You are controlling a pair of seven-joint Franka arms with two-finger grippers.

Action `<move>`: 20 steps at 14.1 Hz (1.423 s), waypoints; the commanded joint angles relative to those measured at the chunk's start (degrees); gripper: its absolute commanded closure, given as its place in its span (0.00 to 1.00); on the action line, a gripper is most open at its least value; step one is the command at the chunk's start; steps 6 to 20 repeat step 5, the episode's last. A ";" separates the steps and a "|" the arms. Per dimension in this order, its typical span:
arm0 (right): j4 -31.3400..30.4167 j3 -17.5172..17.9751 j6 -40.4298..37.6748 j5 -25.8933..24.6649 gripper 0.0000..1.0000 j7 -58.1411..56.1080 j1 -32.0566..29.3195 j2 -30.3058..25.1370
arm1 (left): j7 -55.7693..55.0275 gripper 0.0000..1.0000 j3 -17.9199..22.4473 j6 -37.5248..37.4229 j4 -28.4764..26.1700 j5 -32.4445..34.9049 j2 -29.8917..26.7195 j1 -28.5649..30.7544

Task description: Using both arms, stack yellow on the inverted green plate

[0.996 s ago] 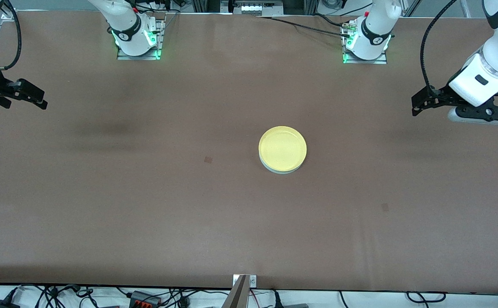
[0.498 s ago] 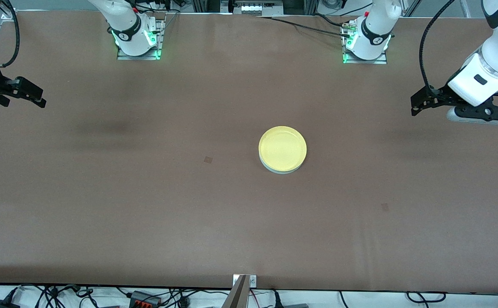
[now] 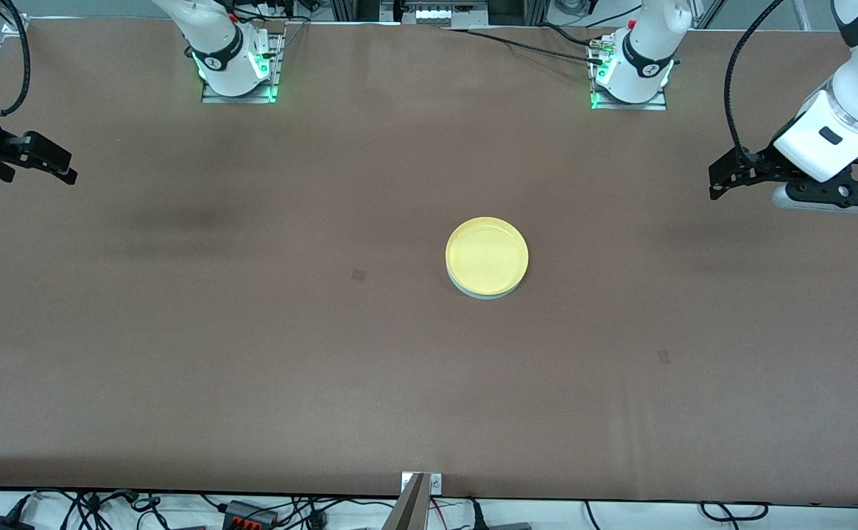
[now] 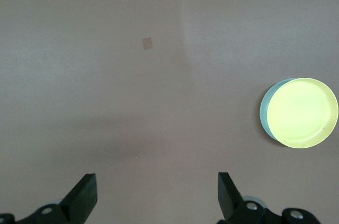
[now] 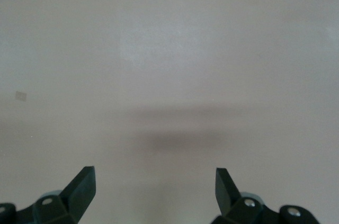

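The yellow plate (image 3: 487,255) lies on top of the pale green plate (image 3: 482,293) near the middle of the brown table; only a thin crescent of the green plate's edge shows under it. Both also show in the left wrist view, the yellow plate (image 4: 302,112) over the green plate (image 4: 264,115). My left gripper (image 3: 719,182) is open and empty, up over the left arm's end of the table (image 4: 157,192). My right gripper (image 3: 66,171) is open and empty, up over the right arm's end (image 5: 154,187). Neither touches the plates.
The brown table (image 3: 252,353) carries small darker square marks (image 3: 359,275) (image 3: 663,356). The two arm bases (image 3: 233,62) (image 3: 631,70) stand along the table's edge farthest from the front camera. Cables lie below the nearest edge.
The right gripper has drifted very slightly outward toward its end of the table. The plates have not moved.
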 commanded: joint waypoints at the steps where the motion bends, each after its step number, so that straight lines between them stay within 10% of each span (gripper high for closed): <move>1: -1.66 0.62 -0.12 -0.23 0.00 -0.50 -0.93 -1.76 | -0.76 0.00 -0.22 -0.59 2.05 0.28 0.91 0.00; 20: -1.66 0.62 -0.03 -0.49 0.00 -0.50 -0.93 -1.59 | -0.58 0.00 -0.22 -0.68 2.05 0.28 0.91 0.00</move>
